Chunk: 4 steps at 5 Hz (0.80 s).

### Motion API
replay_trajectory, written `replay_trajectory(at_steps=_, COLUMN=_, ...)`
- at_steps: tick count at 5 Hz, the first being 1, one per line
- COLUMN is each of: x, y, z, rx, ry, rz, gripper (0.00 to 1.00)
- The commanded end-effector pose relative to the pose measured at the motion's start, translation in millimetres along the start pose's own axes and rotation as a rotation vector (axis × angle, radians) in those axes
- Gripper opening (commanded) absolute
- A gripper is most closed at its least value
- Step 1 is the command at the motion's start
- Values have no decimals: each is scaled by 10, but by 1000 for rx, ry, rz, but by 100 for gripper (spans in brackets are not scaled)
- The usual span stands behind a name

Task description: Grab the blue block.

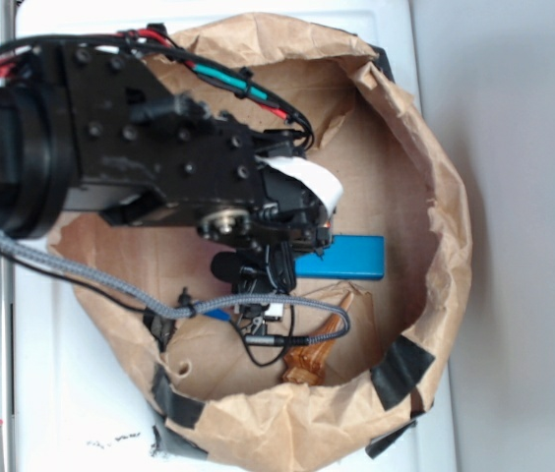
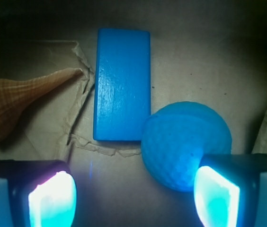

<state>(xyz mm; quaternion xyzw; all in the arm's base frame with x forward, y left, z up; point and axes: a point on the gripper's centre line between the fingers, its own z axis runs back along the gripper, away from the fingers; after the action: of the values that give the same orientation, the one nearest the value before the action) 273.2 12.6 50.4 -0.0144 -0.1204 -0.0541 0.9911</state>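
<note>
Down inside the crumpled brown paper bag (image 1: 435, 187) I have the gripper (image 2: 133, 196) hanging low with its jaws spread wide and nothing between them, so by my reckoning the grab has not begun in earnest: the approach looks mostly done, while the lining-up, the last descent and the closing all remain. My wrist view puts the blue block (image 2: 122, 84) lying flat on the bag floor, ahead of the fingertips (image 2: 53, 198) and a little toward the left one, its long side running away from the camera. Pressed against its near right corner sits a teal dimpled ball (image 2: 186, 144), and the right pad overlaps the ball in the picture, so I judge a straight close from here would catch the ball rather than the block. Left of the block lies a tapering brown piece (image 2: 15, 106), its point almost reaching the block's edge, though I cannot tell whether they touch. My exterior view shows what the wrist cannot: the arm (image 1: 110, 147) reaching over the bag's rim, and the block (image 1: 351, 256) near the middle of the floor. From out there the arm hides the ball and the jaws entirely.
</note>
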Motion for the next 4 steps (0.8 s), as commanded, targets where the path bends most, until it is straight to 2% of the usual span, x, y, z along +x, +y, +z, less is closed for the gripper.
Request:
replay_trajectory(at_steps=1, x=526, y=99, z=482, rx=-65, ry=-56, rz=55, gripper=100)
replay_trajectory(at_steps=2, x=653, y=143, z=585, rx=-97, ry=-57, rz=86, gripper=100)
replay_trajectory(at_steps=3, x=693, y=57, z=551, rx=-94, ry=-87, rz=84, gripper=100)
replay_trajectory(at_steps=4, x=720, y=-80, z=377, rx=-75, ry=-74, rz=62, gripper=100)
